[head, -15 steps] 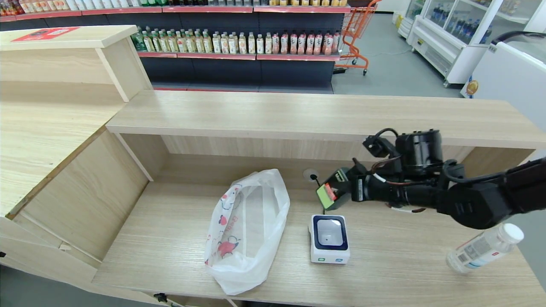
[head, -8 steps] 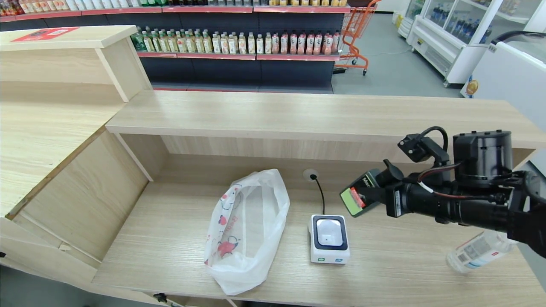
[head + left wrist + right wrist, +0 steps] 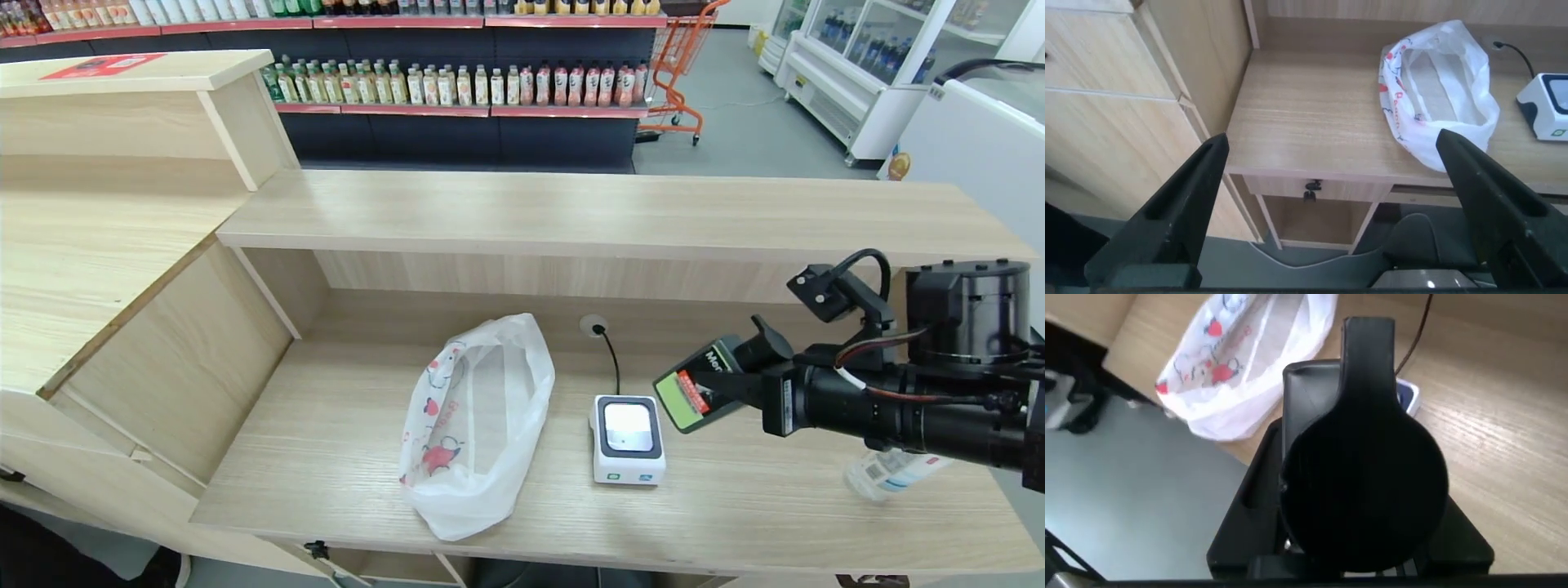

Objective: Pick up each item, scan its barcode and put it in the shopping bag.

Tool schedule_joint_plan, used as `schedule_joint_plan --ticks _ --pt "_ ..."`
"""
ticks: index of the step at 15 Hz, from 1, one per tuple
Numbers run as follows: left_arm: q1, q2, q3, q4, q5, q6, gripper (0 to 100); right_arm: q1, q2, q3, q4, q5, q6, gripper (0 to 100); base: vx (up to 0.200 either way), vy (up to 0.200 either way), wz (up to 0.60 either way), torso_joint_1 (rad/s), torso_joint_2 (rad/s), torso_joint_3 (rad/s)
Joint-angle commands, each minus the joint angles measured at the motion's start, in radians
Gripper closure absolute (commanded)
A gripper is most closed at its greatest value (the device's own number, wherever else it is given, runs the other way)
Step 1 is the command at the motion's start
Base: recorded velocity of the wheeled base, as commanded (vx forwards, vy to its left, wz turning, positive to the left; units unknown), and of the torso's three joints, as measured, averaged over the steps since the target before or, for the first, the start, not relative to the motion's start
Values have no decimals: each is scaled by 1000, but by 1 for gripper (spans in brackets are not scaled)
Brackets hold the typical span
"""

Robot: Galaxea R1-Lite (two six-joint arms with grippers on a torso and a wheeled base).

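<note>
Right arm (image 3: 898, 412) stretched out level, right end effector (image 3: 735, 371) clamped on small box (image 3: 686, 400), left end effector (image 3: 1333, 140) spread wide

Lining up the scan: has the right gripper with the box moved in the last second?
Yes. The right gripper, shut on the box, has gone to the robot's right, from behind the scanner to beyond its right side.

The light wood worktop (image 3: 326, 465) carries a white plastic shopping bag (image 3: 473, 425) at frame centre, a barcode scanner (image 3: 627, 439) just right of it, and a bottle (image 3: 886, 474) at lower right.
</note>
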Motion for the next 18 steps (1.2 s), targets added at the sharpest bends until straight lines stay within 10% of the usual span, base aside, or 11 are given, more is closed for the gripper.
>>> schedule_joint_plan --ticks 1,9,18 --pt "-1 1 0 0 1 0 0 5 27 -11 2 22 27 100 0 200 0 27 2 -2" --pt "-1 1 0 0 1 -3 0 24 311 -120 -30 -2 1 100 0 75 0 3 2 0" --pt "-1 1 0 0 1 -3 0 139 685 -239 -469 -16 -203 100 0 0 0 0 0 0"
